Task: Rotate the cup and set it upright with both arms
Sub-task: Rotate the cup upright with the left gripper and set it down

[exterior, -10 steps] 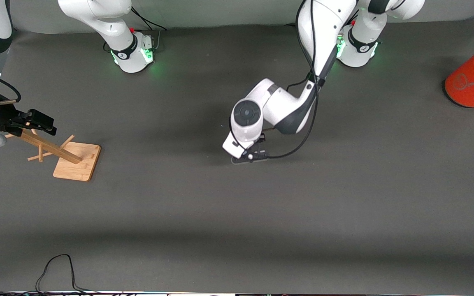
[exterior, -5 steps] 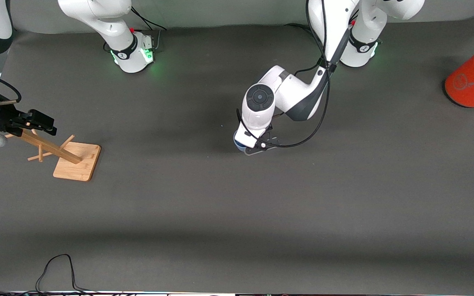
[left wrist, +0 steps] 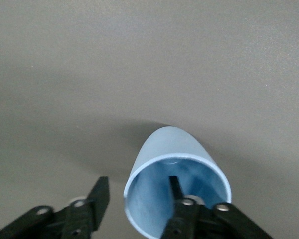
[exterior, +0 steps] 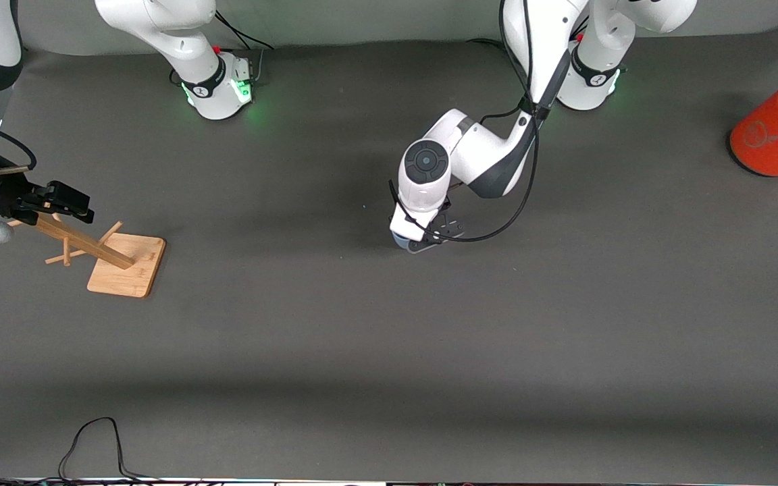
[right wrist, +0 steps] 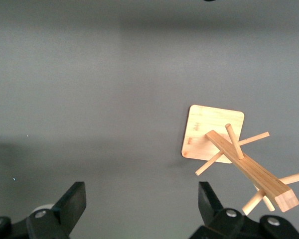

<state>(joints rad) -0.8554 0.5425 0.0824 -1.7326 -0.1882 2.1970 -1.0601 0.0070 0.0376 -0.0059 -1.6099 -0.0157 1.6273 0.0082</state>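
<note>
Since a second ago: left arm has pulled back toward its base and swung, then nearly stopped over mid-counter [exterior: 564,324].
Left pincer [left wrist: 139,199]: spread, one finger inside the cup [left wrist: 175,186], one outside; wall just let go.
Cup location: upright on the counter mid-table, mouth toward the left wrist camera.
Meaning: my read, rim is being released, backing away comes next.
Right pincer [right wrist: 142,201]: spread, empty, waiting over the wooden rack [right wrist: 229,147] at the right arm's end.
View gap: front view shows only a blue sliver [exterior: 400,241] under the wrist; left wrist view shows the straddle.
Orange cylinder [exterior: 777,131]: well apart.
</note>
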